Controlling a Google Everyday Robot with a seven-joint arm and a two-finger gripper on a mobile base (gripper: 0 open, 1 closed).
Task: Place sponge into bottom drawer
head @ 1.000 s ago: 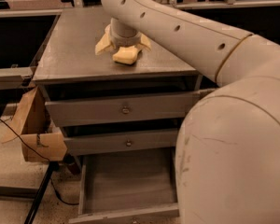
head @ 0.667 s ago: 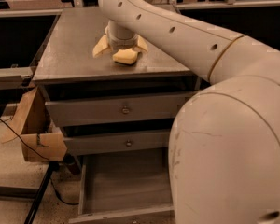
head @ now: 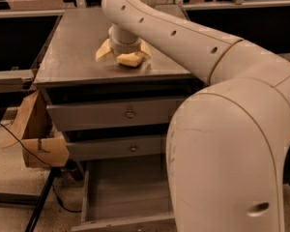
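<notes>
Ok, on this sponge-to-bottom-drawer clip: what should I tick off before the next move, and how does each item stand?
1. The sponge lies on the cabinet top: ok.
2. The hand sits over the sponge, fingers on either side: ok.
3. Grip closed on the sponge: not ok, the hand is open.
4. Fingers touching the sponge: cannot tell.
5. The bottom drawer is pulled out: ok.
6. The upper drawers sit back from its opening: ok.

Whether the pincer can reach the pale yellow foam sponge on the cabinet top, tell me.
Likely yes: the pincer sits open over the pale yellow foam sponge, straddling it, with nothing between.
</notes>
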